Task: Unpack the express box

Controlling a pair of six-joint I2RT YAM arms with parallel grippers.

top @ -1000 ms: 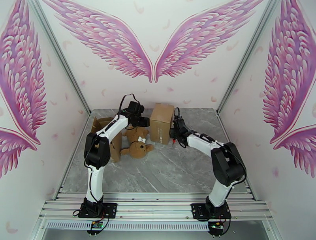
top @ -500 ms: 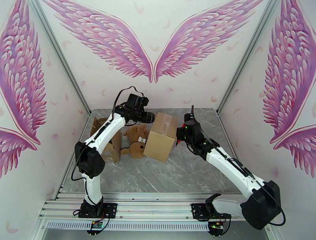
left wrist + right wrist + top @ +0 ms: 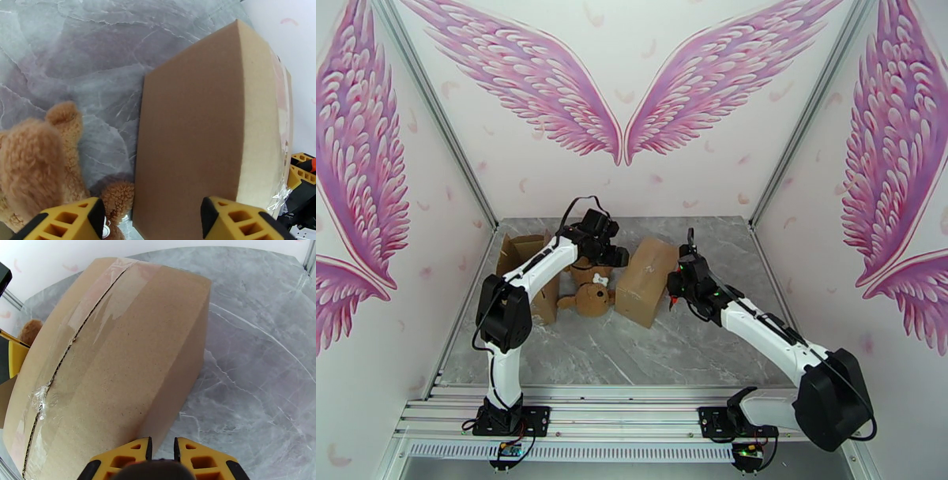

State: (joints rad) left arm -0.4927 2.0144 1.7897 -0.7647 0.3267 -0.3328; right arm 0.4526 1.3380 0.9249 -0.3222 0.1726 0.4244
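The box (image 3: 644, 278) lies tipped on its side on the worktop (image 3: 648, 347), between the two arms. Its taped seam faces the right arm, and a plain face is turned toward the left one. The tape (image 3: 118, 291) runs the length of that seam and is crinkled at the near end. I cannot tell whether it is cut through.

The left pincer (image 3: 152, 213) is spread wide above the box's plain face, one finger over the box and the other over the bear (image 3: 591, 298). It grips nothing. The right pincer (image 3: 162, 453) is almost pressed together, with a red and black tool held between the fingers. It sits close against the box's lower corner. The bear lies just beside the box, and an open carton (image 3: 523, 251) stands further left.

The step in hand looks like turning the box so that its seam can be worked. The unpacking itself seems barely begun on this box, since the flaps are shut.

The next move probably calls for settling the box flat with the seam reachable. The left pincer could then steady it by a side, keeping clear of the bear, while the right runs the tool along the seam. The box may slide on the smooth worktop if pushed from one side only.
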